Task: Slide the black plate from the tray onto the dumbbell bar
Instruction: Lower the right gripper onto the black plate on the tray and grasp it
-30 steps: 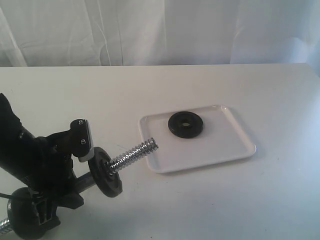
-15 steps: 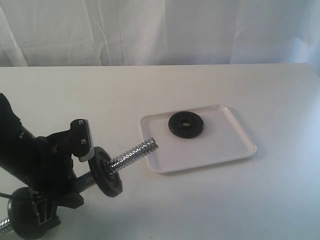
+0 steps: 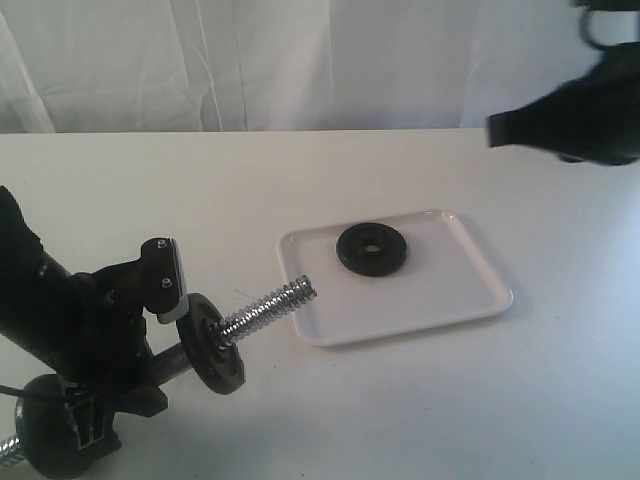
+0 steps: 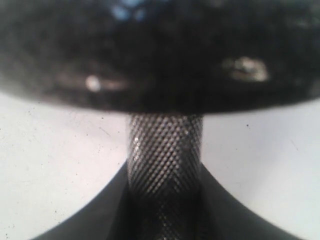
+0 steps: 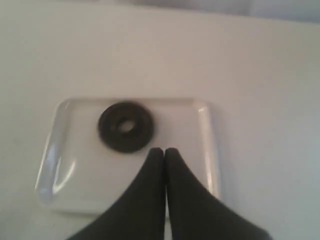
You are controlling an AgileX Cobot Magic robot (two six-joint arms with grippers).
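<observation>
A single black plate [image 3: 371, 249] lies flat on the white tray [image 3: 450, 295], toward its far left corner; the right wrist view shows the same black plate [image 5: 125, 126] on the tray [image 5: 190, 175]. The chrome dumbbell bar [image 3: 268, 306] points its threaded end at the tray's near left edge, and a black disc [image 3: 211, 345] sits on it. My left gripper [image 4: 165, 200] is shut on the bar's knurled middle [image 4: 164, 155]. Another black disc [image 3: 55, 440] sits at the bar's lower end. High above the table at the far right, my right gripper [image 5: 164, 151] is shut and holds nothing.
White curtains [image 3: 300, 60] hang behind the white table [image 3: 450, 410]. My right arm [image 3: 575, 115] hangs blurred at the upper right of the exterior view.
My right arm has come into the exterior view at the upper right. The left arm, the bar and the plate on the tray have stayed where they were.
</observation>
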